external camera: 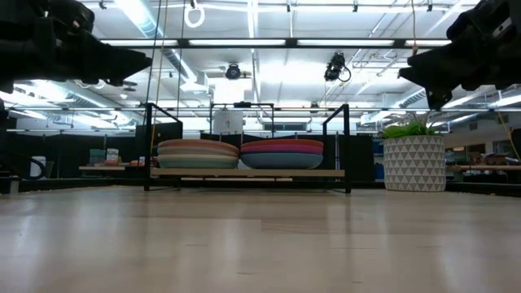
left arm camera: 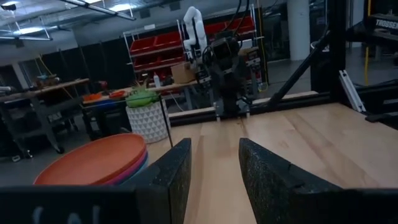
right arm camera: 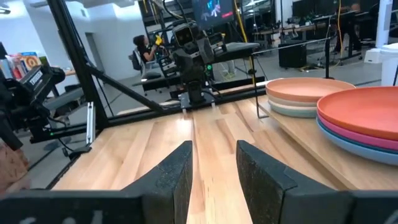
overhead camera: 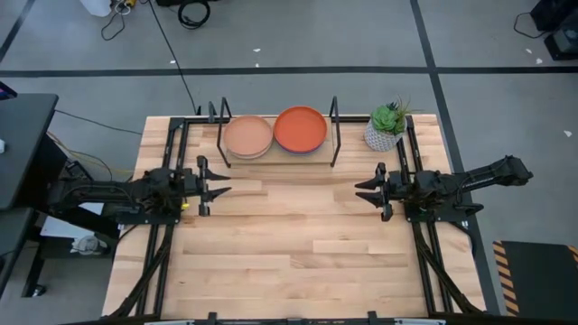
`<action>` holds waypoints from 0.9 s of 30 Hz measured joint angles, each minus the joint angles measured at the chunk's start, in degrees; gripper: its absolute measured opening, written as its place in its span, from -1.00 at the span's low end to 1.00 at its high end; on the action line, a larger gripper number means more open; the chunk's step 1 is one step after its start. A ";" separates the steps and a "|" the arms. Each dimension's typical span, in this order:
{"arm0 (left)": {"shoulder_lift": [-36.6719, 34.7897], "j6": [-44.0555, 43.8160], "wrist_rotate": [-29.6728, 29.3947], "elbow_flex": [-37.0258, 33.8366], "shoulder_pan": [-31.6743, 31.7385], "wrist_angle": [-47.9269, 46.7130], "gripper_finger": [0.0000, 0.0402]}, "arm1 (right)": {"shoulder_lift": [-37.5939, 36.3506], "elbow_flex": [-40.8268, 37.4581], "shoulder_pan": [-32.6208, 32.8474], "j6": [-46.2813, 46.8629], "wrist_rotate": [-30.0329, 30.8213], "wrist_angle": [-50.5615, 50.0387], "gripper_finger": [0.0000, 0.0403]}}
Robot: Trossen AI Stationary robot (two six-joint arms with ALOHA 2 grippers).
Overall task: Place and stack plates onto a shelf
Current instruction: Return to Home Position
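Two stacks of plates sit on the shelf (overhead camera: 275, 155) at the table's far edge. The left stack (overhead camera: 247, 136) has a tan-brown plate on top; the right stack (overhead camera: 300, 129) has an orange plate on top, with pink and blue ones under it in the low view (external camera: 282, 153). The lower plates of both stacks are mostly hidden. My left gripper (overhead camera: 222, 180) hovers open over the table's left side, nearer than the shelf. My right gripper (overhead camera: 363, 190) hovers open over the right side. Both point toward the table's middle and hold nothing.
A small green plant in a white patterned pot (overhead camera: 386, 126) stands at the far right corner beside the shelf. Black metal uprights (overhead camera: 334, 113) rise at the shelf's ends. Bare wooden tabletop (overhead camera: 289, 244) stretches between and in front of the arms.
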 joint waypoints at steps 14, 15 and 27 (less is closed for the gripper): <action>0.06 -0.11 0.00 0.00 0.00 -0.08 -0.30 | 0.00 0.00 0.00 -0.01 0.00 0.50 -0.35; 0.06 -0.11 0.00 0.00 0.00 -0.10 -0.30 | 0.00 0.00 0.00 -0.02 0.00 0.50 -0.35; 0.08 -0.13 0.00 -0.02 0.00 -0.08 -0.30 | 0.00 0.00 0.00 -0.02 0.00 0.50 -0.35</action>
